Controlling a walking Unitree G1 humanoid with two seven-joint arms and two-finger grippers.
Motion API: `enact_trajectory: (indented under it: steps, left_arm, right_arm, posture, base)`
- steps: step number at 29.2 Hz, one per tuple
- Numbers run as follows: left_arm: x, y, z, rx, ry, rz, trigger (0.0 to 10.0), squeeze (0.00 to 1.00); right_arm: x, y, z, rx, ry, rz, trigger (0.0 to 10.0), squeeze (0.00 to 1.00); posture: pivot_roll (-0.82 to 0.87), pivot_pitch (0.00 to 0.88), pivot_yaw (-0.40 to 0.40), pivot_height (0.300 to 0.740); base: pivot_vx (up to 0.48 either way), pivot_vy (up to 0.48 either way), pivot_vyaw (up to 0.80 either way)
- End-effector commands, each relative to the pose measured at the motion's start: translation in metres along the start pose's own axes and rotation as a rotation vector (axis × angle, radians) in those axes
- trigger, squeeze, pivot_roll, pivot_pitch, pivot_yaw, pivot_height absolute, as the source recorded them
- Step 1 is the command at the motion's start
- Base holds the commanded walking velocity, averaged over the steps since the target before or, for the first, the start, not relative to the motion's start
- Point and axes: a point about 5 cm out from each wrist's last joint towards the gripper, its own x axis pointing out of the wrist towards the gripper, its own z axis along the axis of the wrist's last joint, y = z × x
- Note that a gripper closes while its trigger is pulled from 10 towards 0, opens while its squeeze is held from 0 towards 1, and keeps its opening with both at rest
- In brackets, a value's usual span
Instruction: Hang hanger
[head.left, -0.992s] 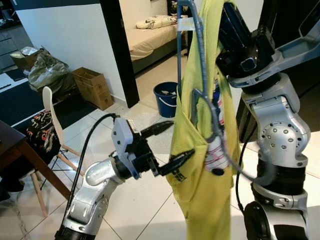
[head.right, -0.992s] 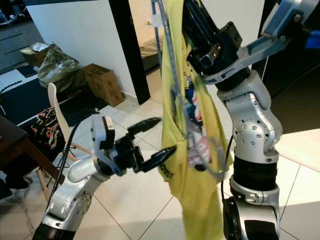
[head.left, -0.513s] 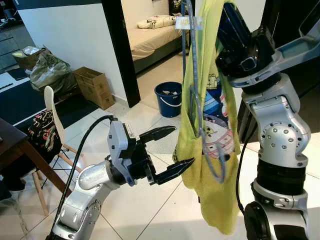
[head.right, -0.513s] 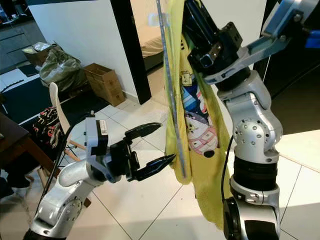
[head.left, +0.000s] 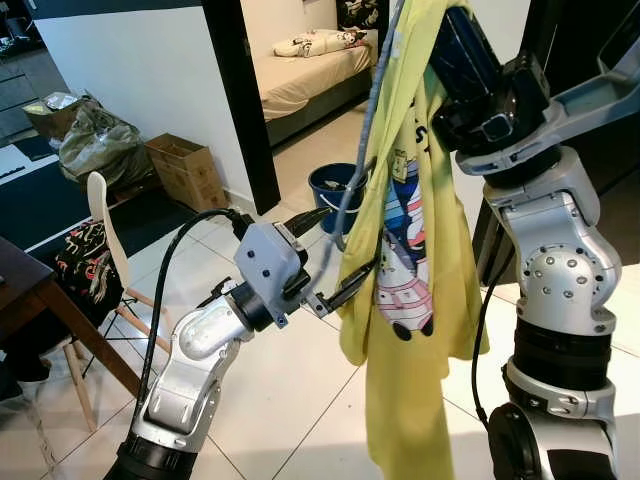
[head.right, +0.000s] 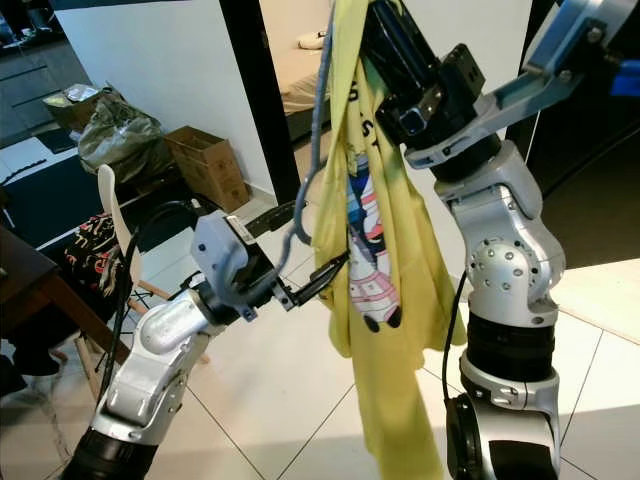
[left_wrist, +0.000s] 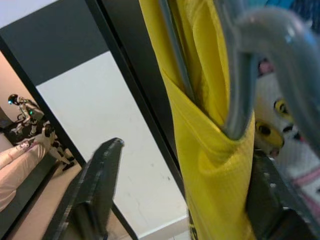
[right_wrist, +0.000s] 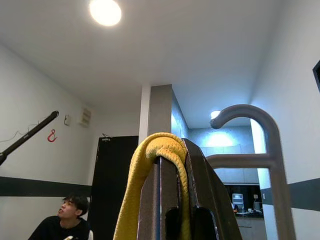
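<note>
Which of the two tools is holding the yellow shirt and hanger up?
The right tool, raised high and shut on the yellow shirt, with the grey hanger hanging there. The left tool is lower, open at the shirt's edge.

left arm bent at the elbow, forearm angled up and forward to chest height. left gripper (head.left: 335, 255) spread wide, upper finger above the lower one, only the lower reaching the hanging yellow shirt (head.left: 405, 400); lower fingertip against the cloth. right arm raised high, wrist above the head camera, right gripper (right_wrist: 181, 220) pointing up with its two fingers pressed together, a fold of the shirt draped over and pinched between them.
</note>
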Motion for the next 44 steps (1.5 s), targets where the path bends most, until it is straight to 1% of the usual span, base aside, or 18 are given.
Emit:
enact_trajectory:
  steps: [1,2,4,5,20,25,28,29,30,31,32,34,35,36,37,39,42,44]
  left_arm:
    - [-0.002,0.006,0.002,-0.018,-0.022,0.027,3.1,0.00]
    - [-0.002,0.006,0.004,-0.035,-0.038,0.033,0.8,0.00]
    - [-0.002,0.007,0.004,-0.046,-0.049,0.037,0.8,0.00]
    - [-0.002,0.007,0.005,-0.064,-0.062,0.045,0.0,0.00]
    - [-0.009,0.021,0.012,-0.128,-0.103,0.046,0.0,0.00]
    - [-0.022,0.039,0.024,-0.149,-0.100,-0.006,0.0,0.00]
    - [-0.036,0.054,0.034,-0.152,-0.073,-0.068,0.0,0.00]
    - [-0.036,0.054,0.034,-0.152,-0.073,-0.068,0.0,0.00]
    - [-0.046,0.067,0.040,-0.137,-0.047,-0.089,0.2,0.00]
    - [-0.046,0.067,0.040,-0.137,-0.047,-0.089,0.2,0.00]
    - [-0.053,0.078,0.047,-0.124,-0.025,-0.113,0.3,0.00]
    - [-0.053,0.078,0.047,-0.124,-0.025,-0.113,0.3,0.00]
    - [-0.059,0.087,0.053,-0.120,-0.004,-0.139,0.6,0.00]
    - [-0.059,0.087,0.053,-0.120,-0.004,-0.139,0.6,0.00]
    - [-0.065,0.094,0.058,-0.114,0.030,-0.183,0.8,0.00]
    - [-0.070,0.099,0.060,-0.108,0.065,-0.220,0.9,0.00]
    - [-0.073,0.102,0.062,-0.107,0.095,-0.250,0.9,0.00]
    - [-0.079,0.109,0.066,-0.121,0.153,-0.305,0.9,0.00]
  right_arm:
    - [0.004,0.007,0.001,0.010,-0.011,0.037,0.0,0.00]
    - [0.004,0.007,0.001,0.008,-0.011,0.036,0.0,0.00]
    - [0.004,0.007,0.001,0.008,-0.011,0.036,0.0,0.00]
    - [0.004,0.007,0.001,0.008,-0.011,0.037,0.0,0.00]
    - [0.003,0.007,0.000,0.007,-0.005,0.040,0.0,0.00]
    - [-0.006,-0.003,-0.010,-0.045,0.077,-0.017,0.0,0.00]
    - [-0.016,-0.010,-0.017,-0.096,0.154,-0.062,0.0,0.00]
    - [-0.016,-0.010,-0.017,-0.096,0.154,-0.062,0.0,0.00]
    - [-0.026,-0.014,-0.021,-0.131,0.212,-0.085,0.0,0.00]
    - [-0.026,-0.014,-0.021,-0.131,0.212,-0.085,0.0,0.00]
    - [-0.036,-0.016,-0.025,-0.158,0.267,-0.100,0.0,0.00]
    - [-0.036,-0.016,-0.025,-0.158,0.267,-0.100,0.0,0.00]
    - [-0.045,-0.018,-0.030,-0.176,0.313,-0.113,0.0,0.00]
    - [-0.045,-0.018,-0.030,-0.176,0.313,-0.113,0.0,0.00]
    - [-0.054,-0.019,-0.034,-0.192,0.354,-0.127,0.0,0.00]
    - [-0.059,-0.019,-0.037,-0.199,0.376,-0.139,0.0,0.00]
    - [-0.063,-0.020,-0.038,-0.205,0.388,-0.148,0.0,0.00]
    - [-0.066,-0.021,-0.037,-0.217,0.390,-0.166,0.0,0.00]
  posture:
    - [-0.09,0.000,0.099,0.740]
    - [-0.09,0.000,0.099,0.740]
    - [-0.09,0.000,0.099,0.740]
    - [-0.08,0.000,0.102,0.740]
    - [-0.08,0.000,0.100,0.740]
    - [-0.08,0.000,0.099,0.740]
    - [-0.07,0.000,0.099,0.740]
    - [-0.07,0.000,0.099,0.740]
    - [-0.06,0.000,0.104,0.740]
    - [-0.06,0.000,0.104,0.740]
    - [-0.06,0.000,0.104,0.740]
    - [-0.06,0.000,0.104,0.740]
    - [-0.06,0.000,0.109,0.740]
    - [-0.06,0.000,0.109,0.740]
    - [-0.06,0.000,0.118,0.740]
    - [-0.06,0.000,0.122,0.740]
    - [-0.06,0.000,0.122,0.740]
    - [-0.06,0.000,0.131,0.740]
  base:
    - [0.000,0.000,0.00]
    - [0.000,0.000,0.00]
    - [0.000,0.000,0.00]
    - [0.000,0.000,0.00]
    - [0.000,0.000,0.00]
    - [0.000,0.000,0.00]
    - [0.000,0.000,0.00]
    - [0.000,0.000,0.00]
    - [0.000,0.000,0.00]
    - [0.000,0.000,0.00]
    - [0.000,0.000,0.00]
    - [0.000,0.000,0.00]
    - [0.000,0.000,0.00]
    - [0.000,0.000,0.00]
    - [0.000,0.000,0.00]
    - [0.000,0.000,0.00]
    - [0.000,0.000,0.00]
    - [0.000,0.000,0.00]
